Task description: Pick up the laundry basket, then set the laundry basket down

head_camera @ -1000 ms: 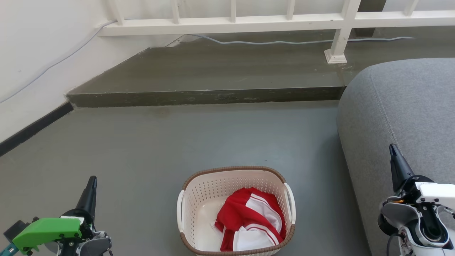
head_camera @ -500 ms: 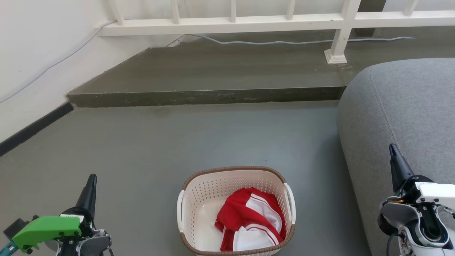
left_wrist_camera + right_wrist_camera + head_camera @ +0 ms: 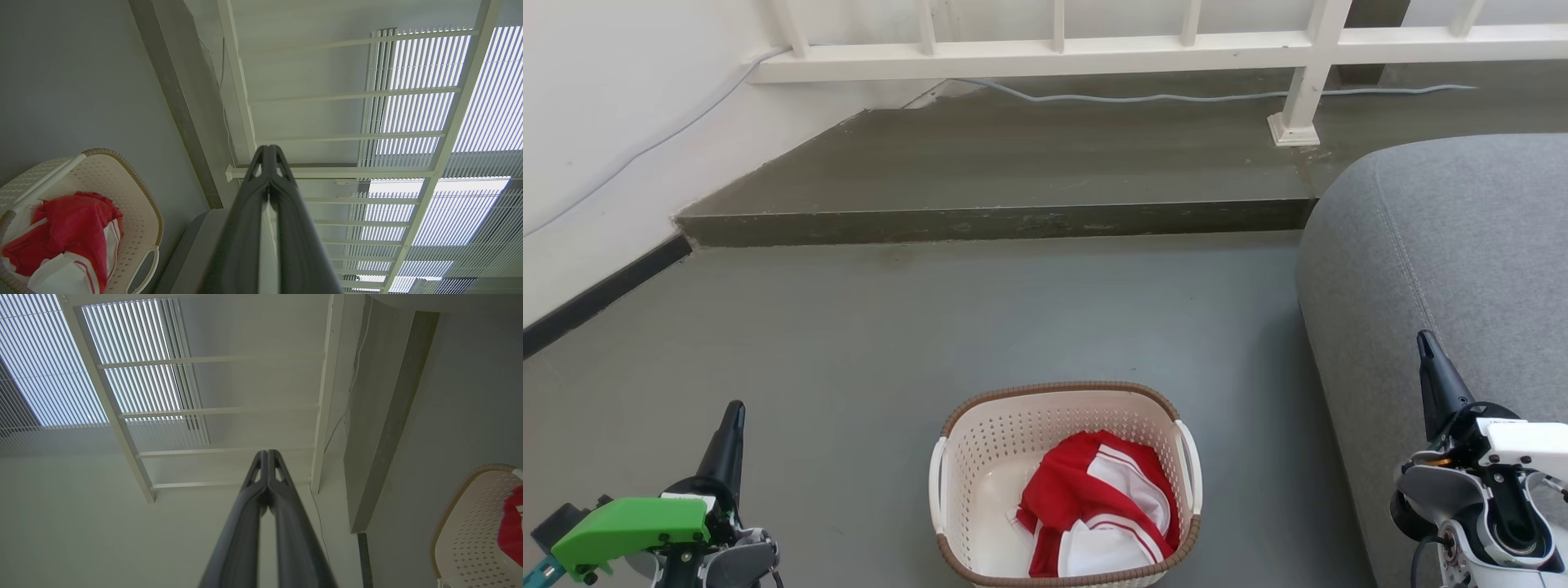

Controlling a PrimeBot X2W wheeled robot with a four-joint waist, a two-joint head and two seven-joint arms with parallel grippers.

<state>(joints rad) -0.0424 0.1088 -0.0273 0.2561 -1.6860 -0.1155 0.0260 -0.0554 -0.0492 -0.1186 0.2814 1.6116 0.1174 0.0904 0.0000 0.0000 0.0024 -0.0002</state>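
The laundry basket (image 3: 992, 425), cream-white and perforated with a brown woven-look rim and white side handles, sits on the grey floor at the bottom centre of the head view. A red and white garment (image 3: 1098, 502) lies inside it. My left gripper (image 3: 734, 412) is at the lower left, well to the basket's left, shut with nothing in it. My right gripper (image 3: 1423, 341) is at the lower right, over the sofa's edge, also shut and empty. The left wrist view has the basket (image 3: 135, 204) at its lower left and the left gripper (image 3: 269, 150) with tips together. In the right wrist view the basket (image 3: 470, 522) sits at the lower right and the right gripper (image 3: 267, 454) is closed.
A grey sofa (image 3: 1462, 269) fills the right side, close to the basket. A raised concrete step (image 3: 1013, 163) runs across behind, with a white railing (image 3: 1094, 45) and a cable (image 3: 1135, 98) on it. A white wall (image 3: 596, 122) stands on the left. Open floor lies between step and basket.
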